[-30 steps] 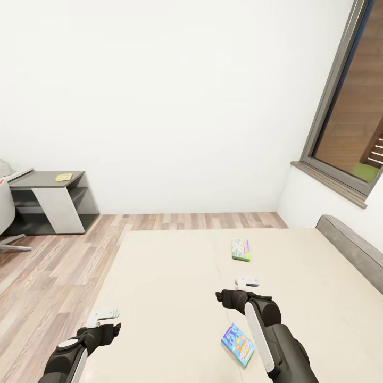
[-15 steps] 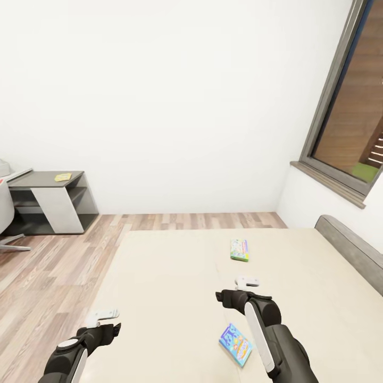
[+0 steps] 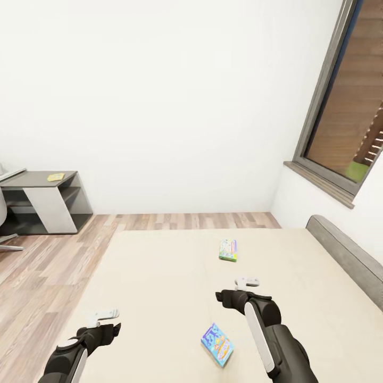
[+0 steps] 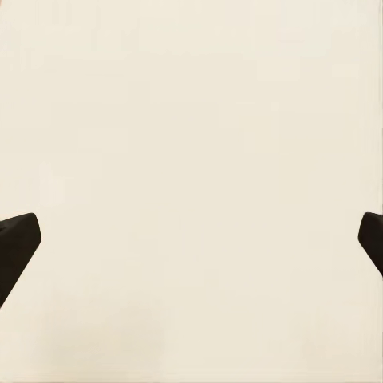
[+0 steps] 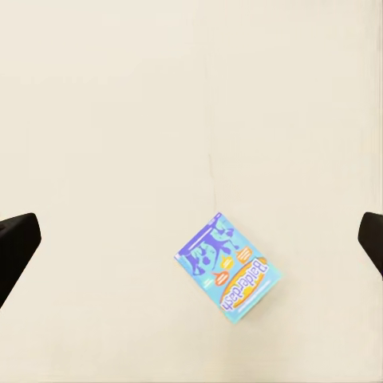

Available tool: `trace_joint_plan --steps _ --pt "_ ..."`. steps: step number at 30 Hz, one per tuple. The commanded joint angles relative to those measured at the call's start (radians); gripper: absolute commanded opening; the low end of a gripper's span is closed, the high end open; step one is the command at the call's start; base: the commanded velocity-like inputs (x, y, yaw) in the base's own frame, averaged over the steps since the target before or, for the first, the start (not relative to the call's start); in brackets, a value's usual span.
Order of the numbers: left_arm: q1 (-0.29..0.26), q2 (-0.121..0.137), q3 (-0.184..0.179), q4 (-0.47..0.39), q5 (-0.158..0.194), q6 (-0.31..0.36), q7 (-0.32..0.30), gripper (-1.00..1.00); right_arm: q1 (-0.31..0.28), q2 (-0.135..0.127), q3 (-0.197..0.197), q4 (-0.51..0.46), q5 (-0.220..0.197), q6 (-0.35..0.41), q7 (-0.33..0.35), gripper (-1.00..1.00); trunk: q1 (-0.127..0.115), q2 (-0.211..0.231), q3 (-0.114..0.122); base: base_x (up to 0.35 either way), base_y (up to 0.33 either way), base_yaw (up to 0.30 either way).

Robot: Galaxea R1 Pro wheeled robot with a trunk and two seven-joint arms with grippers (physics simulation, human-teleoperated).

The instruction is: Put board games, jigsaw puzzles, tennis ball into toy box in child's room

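Right gripper (image 3: 246, 280) wide open, empty, above bed (image 3: 159, 276); blue board game (image 5: 229, 266) flat beneath, apart.

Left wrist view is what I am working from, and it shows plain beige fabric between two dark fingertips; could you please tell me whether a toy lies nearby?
Observer: Yes. A flat blue-purple printed board game box lies on the beige mattress beside the right arm, well apart from the left tool.
Operator: Thank you. Is the right tool on it?
Observer: No. The right wrist view looks down on that box, and the right tool is open and not touching it.
Operator: Is there a second game on the bed?
Observer: Yes. A green-edged pale blue game box lies farther up the mattress, beyond the right tool.
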Motion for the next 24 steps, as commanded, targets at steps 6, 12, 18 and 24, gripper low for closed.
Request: trace_joint_plan --steps 6,12,18,24 --pt "-0.001 0.0 0.002 -0.002 -0.008 0.005 -0.009 1.0 -0.001 0.0 0.001 -0.001 -0.011 0.003 -0.01 1.0 0.001 -0.002 -0.002 0.0 -0.124 0.0" --pt "-0.001 0.0 0.002 -0.002 -0.008 0.005 -0.009 1.0 -0.001 0.0 0.001 -0.001 -0.011 0.003 -0.01 1.0 0.001 -0.002 -0.002 0.0 -0.033 0.0" --pt "-0.001 0.0 0.002 -0.002 -0.008 0.005 -0.008 1.0 -0.001 0.0 0.001 -0.001 -0.011 0.003 -0.01 1.0 0.001 -0.002 -0.002 0.0 -0.074 0.0" --pt "-0.001 0.0 0.002 -0.002 -0.008 0.005 -0.008 1.0 -0.001 0.0 0.001 -0.001 -0.011 0.003 -0.01 1.0 0.001 -0.002 -0.002 0.0 -0.161 0.0"
